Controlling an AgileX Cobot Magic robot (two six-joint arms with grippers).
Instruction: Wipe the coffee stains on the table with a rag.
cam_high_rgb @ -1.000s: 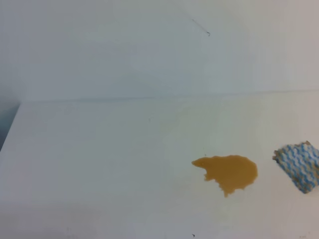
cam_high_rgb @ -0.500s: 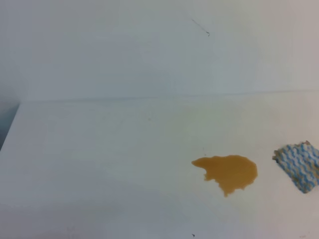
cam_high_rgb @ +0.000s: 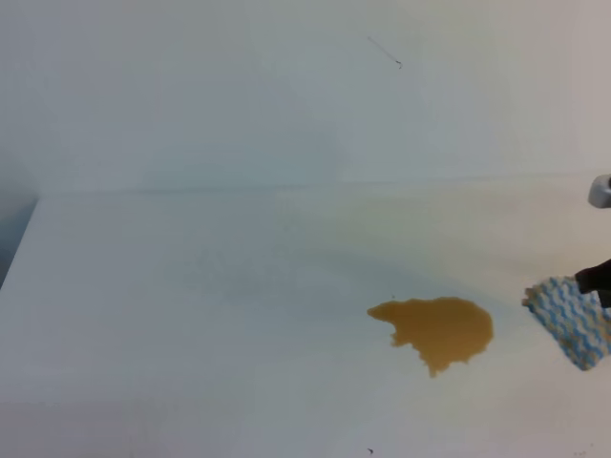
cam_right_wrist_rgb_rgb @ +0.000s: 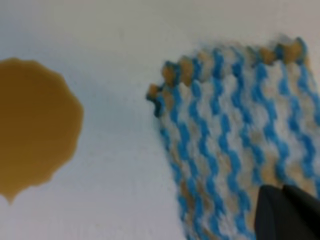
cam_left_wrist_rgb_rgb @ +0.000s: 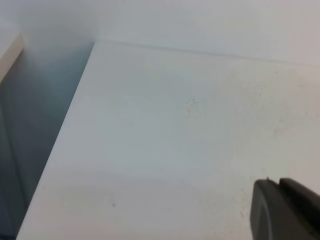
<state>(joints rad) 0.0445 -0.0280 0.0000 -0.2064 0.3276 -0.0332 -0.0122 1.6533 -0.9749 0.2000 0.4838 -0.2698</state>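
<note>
— Since the earlier frame, your right gripper (cam_high_rgb: 601, 277) has entered at the rag's (cam_high_rgb: 570, 320) far corner; what else changed?

— Nothing: rag and coffee stains (cam_high_rgb: 436, 329) lie unmoved on the table (cam_high_rgb: 191, 286), apart, stains left of the rag. Its dark tip overlaps the rag's corner (cam_right_wrist_rgb_rgb: 235, 145). You cannot tell either jaw spacing; left gripper (cam_left_wrist_rgb_rgb: 285, 210) hovers over bare tabletop.

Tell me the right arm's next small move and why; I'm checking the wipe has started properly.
Probably lower the right gripper onto the rag and grip it. The rag lies flat and apart from the coffee puddle, which looks unwiped, and the gripper hangs over the rag's far part.
</note>
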